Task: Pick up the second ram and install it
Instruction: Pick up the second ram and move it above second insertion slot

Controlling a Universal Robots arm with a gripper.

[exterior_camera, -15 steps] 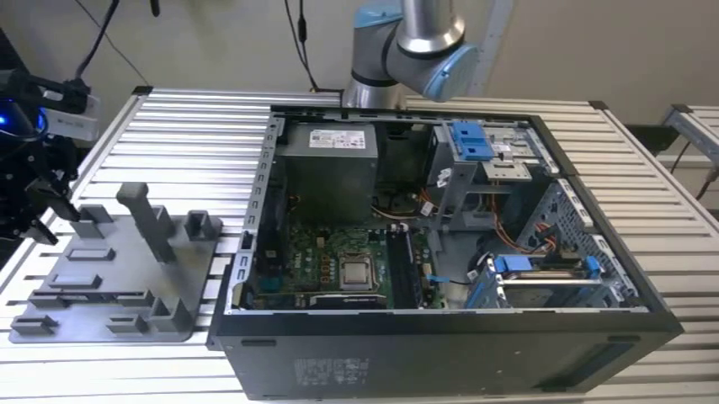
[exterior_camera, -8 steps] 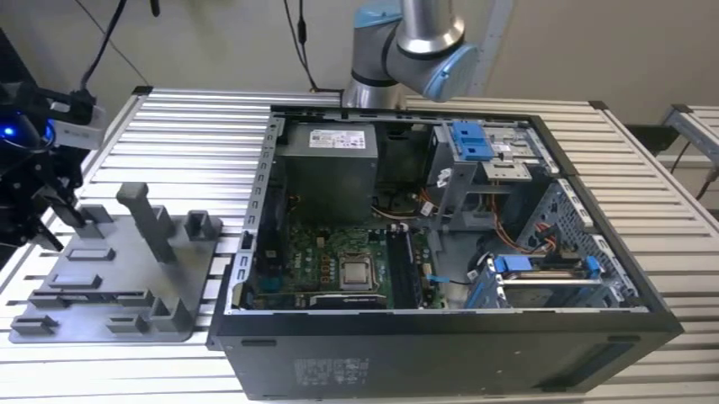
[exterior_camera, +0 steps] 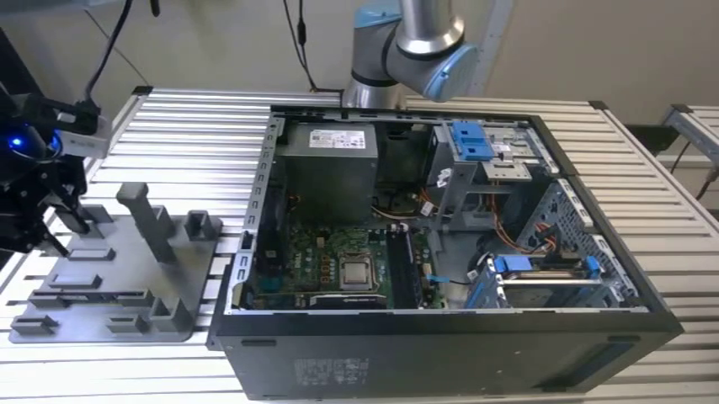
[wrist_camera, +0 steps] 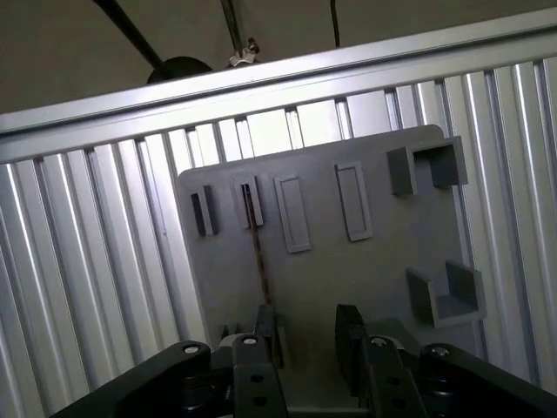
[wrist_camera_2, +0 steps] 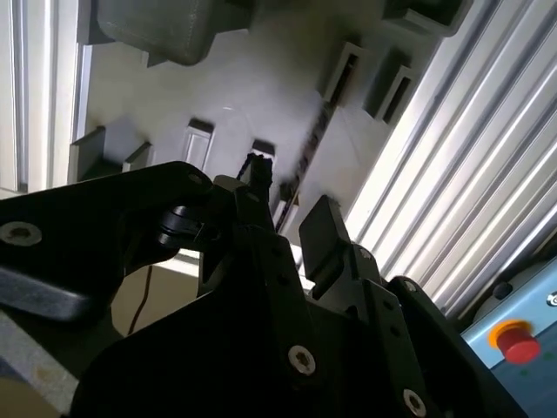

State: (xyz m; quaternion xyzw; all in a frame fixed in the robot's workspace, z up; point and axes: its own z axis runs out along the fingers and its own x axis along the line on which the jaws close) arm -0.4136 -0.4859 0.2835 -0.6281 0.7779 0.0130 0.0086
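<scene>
The gripper point(exterior_camera: 56, 229) hangs at the exterior view's left, jaws spread with nothing between them. Under the jaws lies the gray tray point(exterior_camera: 135, 324). The ram point(wrist_camera: 256, 252) stands on edge in its slot, ungripped, in line with one jaw. Well away from the jaws, toward the exterior view's right, sits the open case point(exterior_camera: 450, 358).

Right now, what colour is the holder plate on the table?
The holder plate is plain gray, clearest in the first wrist view.
</scene>
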